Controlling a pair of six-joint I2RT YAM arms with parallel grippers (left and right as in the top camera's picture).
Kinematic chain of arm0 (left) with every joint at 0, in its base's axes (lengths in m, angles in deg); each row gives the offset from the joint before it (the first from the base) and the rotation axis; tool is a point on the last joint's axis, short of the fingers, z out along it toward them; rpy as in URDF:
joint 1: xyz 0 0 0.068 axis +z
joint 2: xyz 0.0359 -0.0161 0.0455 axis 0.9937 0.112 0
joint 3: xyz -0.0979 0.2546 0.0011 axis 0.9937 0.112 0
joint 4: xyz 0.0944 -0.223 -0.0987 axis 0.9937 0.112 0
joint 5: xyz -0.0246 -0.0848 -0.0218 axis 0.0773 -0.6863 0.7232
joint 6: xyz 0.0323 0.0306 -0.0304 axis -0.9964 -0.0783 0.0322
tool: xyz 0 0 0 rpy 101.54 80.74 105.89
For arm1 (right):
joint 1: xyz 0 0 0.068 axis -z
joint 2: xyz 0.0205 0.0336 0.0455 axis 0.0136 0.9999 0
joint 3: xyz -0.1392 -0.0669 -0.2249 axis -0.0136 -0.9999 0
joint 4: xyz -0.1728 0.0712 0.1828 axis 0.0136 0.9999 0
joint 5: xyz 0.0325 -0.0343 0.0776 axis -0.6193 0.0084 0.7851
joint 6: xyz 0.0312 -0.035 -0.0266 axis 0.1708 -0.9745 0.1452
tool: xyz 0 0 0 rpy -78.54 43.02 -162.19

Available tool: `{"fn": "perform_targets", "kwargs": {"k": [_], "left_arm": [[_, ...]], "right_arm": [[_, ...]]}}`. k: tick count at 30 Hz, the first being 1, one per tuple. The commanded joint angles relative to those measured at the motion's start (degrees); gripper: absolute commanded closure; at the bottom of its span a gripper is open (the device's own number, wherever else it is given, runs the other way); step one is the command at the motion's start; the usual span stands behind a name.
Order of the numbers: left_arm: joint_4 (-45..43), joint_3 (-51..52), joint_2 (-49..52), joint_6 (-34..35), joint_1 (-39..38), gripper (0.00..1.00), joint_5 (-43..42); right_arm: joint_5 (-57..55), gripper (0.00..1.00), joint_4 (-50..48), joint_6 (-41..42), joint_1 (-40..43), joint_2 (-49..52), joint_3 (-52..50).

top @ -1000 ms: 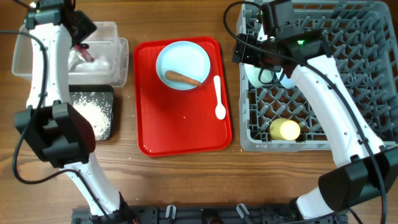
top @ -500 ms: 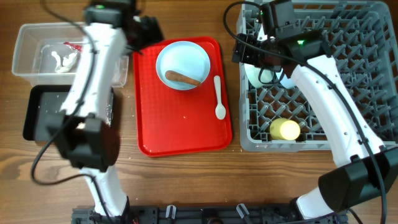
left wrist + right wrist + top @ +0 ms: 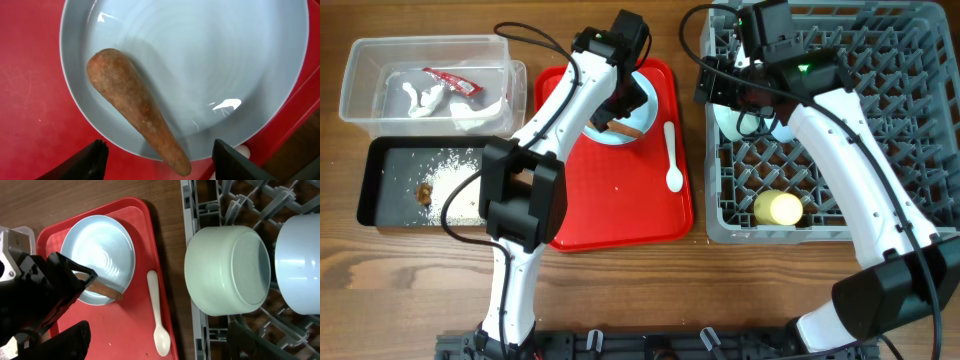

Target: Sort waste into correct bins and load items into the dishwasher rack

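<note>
My left gripper (image 3: 160, 162) is open and hangs just above the pale blue plate (image 3: 200, 60) on the red serving tray, its fingers either side of the lower end of the brown root vegetable (image 3: 135, 115); the vegetable also shows in the overhead view (image 3: 622, 128). My right gripper (image 3: 160, 330) is open and empty, above the left edge of the grey dishwasher rack (image 3: 880, 150). A mint bowl (image 3: 227, 270), a pale blue bowl (image 3: 300, 265) and the yellow cup (image 3: 778, 208) are in the rack. The white spoon (image 3: 672, 160) lies on the tray.
The clear tub (image 3: 360, 90) at the back left holds the red-and-white wrapper (image 3: 450, 80) and white tissue (image 3: 420, 100). The black tray (image 3: 375, 185) in front of it holds loose rice (image 3: 460, 175). The red serving tray (image 3: 610, 215) lies between bins and rack.
My left arm has swung right from over the clear tub to over the plate on the red tray. The wrapper and tissue now lie uncovered in the tub. The right arm has not moved.
</note>
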Motion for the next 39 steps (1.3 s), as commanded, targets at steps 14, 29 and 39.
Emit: {"fn": "perform_targets", "kwargs": {"k": [14, 29, 39], "left_arm": [[-10.3, 8.6, 3.4, 7.4, -0.3, 0.76, 1.7], [0.9, 8.5, -28.4, -5.6, 14.2, 0.76, 21.1], [7.3, 18.8, -27.3, 3.5, 36.8, 0.75, 20.4]], "right_arm": [[-2.3, 0.08, 0.1, -0.8, -0.1, -0.5, 0.8], [-2.3, 0.06, -0.5, -0.8, -0.1, -0.5, 0.8], [-2.3, 0.05, -0.8, -0.8, -0.1, -0.5, 0.8]]}}
